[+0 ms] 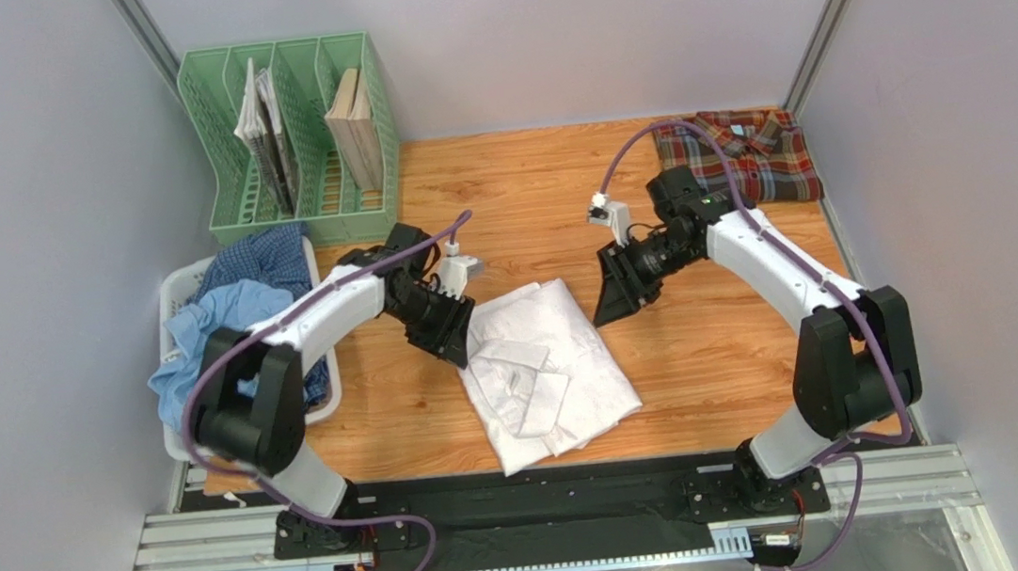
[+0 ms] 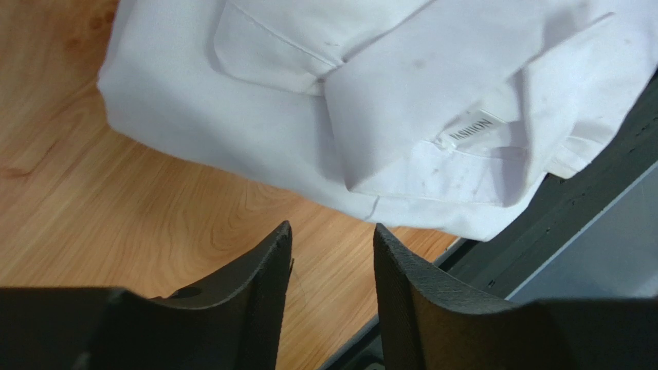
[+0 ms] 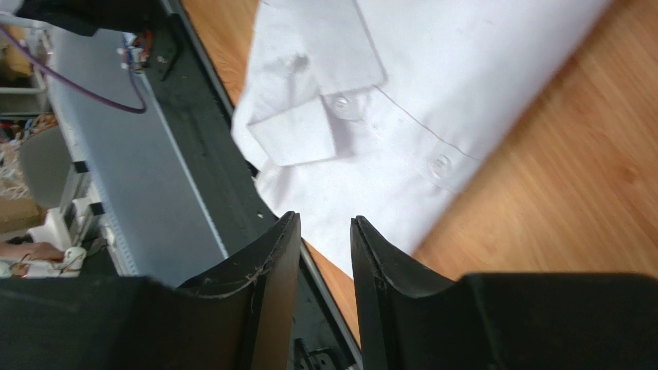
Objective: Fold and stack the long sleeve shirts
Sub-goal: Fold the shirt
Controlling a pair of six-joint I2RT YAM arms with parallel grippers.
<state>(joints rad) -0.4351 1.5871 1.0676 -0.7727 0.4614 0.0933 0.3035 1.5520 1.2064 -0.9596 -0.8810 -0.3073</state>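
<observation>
Currently the white shirt (image 1: 545, 367) lies folded on the counter (image 1: 708, 364), between both pincers. The left pincer (image 2: 332, 227), jaws parted and empty, sits just beside its left edge, perhaps touching. The right pincer (image 3: 324, 218), likewise released, hovers near its right side.

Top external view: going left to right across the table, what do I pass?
White basket holding blue shirts → left pincer → white shirt → right pincer → plaid shirt in the far right corner. The green rack overlaps the basket sideways, so it is left out.

Grey walls (image 1: 2, 140); wooden tabletop (image 1: 708, 364); green file rack (image 1: 310, 226) at back.
</observation>
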